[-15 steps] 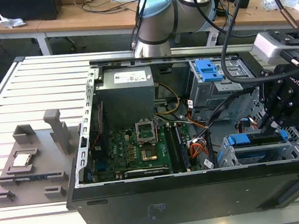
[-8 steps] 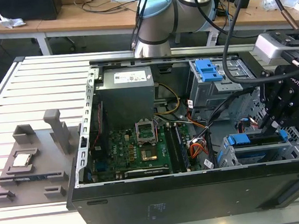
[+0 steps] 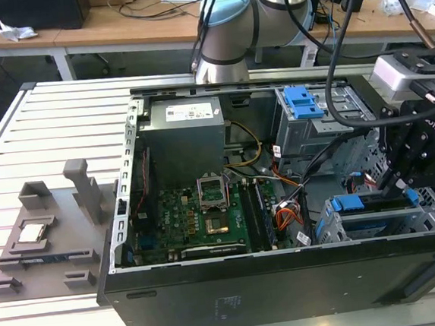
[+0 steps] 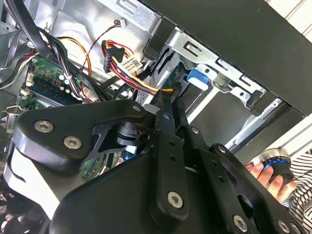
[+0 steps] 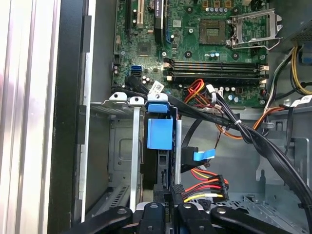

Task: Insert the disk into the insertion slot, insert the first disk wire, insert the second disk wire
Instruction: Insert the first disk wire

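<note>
Black tool (image 5: 171,196) – angled down over insertion slot (image 5: 122,146) | clenched on disk wire (image 5: 209,187) | disk (image 5: 159,134) seated

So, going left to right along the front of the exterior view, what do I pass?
First the grey parts tray → motherboard → orange wire bundle → silver drive cage, with the disk sitting in it.

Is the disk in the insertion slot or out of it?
In. The disk stands between the walls of the insertion slot, its blue carrier tab at the cage's mouth; how fully seated, cannot tell.
</note>
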`<state>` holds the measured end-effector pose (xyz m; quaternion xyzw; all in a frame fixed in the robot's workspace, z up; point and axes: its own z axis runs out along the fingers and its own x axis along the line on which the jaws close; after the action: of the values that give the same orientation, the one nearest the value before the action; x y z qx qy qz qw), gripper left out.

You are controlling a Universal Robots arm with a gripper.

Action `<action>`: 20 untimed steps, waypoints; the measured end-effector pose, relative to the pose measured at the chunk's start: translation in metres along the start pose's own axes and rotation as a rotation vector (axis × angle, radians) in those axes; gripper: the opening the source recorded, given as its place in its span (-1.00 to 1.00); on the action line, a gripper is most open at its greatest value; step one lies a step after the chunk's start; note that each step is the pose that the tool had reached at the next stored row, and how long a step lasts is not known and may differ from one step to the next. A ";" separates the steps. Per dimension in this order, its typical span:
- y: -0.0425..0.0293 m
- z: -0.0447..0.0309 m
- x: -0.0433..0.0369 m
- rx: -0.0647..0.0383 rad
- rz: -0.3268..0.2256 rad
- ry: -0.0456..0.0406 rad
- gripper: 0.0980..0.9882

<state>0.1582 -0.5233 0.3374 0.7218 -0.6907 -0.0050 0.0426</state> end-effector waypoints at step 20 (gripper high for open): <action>0.0020 -0.0296 0.0013 0.000 0.001 -0.0002 -0.72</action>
<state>0.1582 -0.5230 0.3671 0.7216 -0.6909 -0.0051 0.0426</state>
